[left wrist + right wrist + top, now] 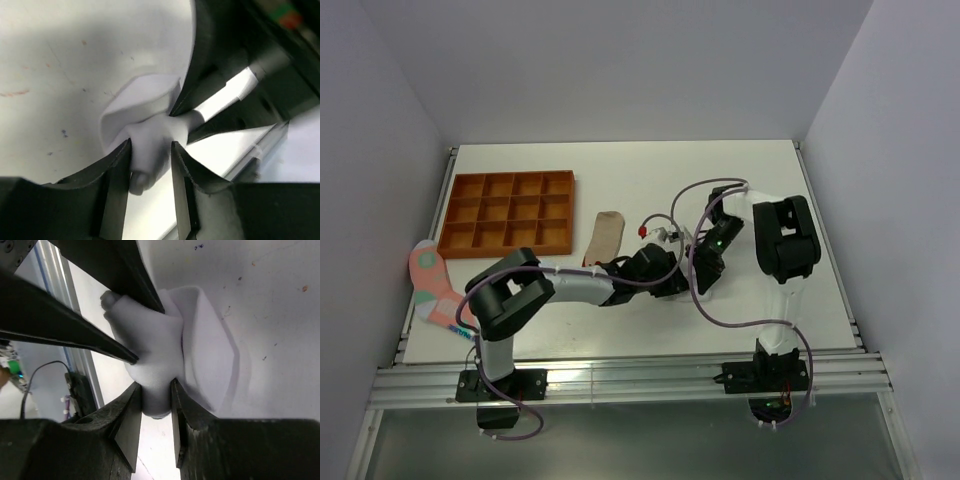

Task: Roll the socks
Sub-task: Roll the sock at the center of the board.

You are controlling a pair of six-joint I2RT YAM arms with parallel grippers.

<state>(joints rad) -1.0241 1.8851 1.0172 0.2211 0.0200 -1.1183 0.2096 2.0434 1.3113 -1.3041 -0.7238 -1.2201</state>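
A white sock (145,100) lies bunched on the white table, pinched from one side. My left gripper (151,147) is partly open around one end of it. My right gripper (155,387) is shut on a fold of the same sock (205,350). In the top view the two grippers, left (665,272) and right (703,268), meet tip to tip at the table's middle and hide the sock. No cuff stripes show. A beige sock (605,235) lies flat just behind the left gripper. A red sock with pale spots (432,285) hangs over the table's left edge.
A brown wooden tray (510,210) with several empty compartments stands at the back left. Purple cables (720,185) loop over both arms. White walls close in the table on three sides, and a metal rail (640,375) runs along the near edge.
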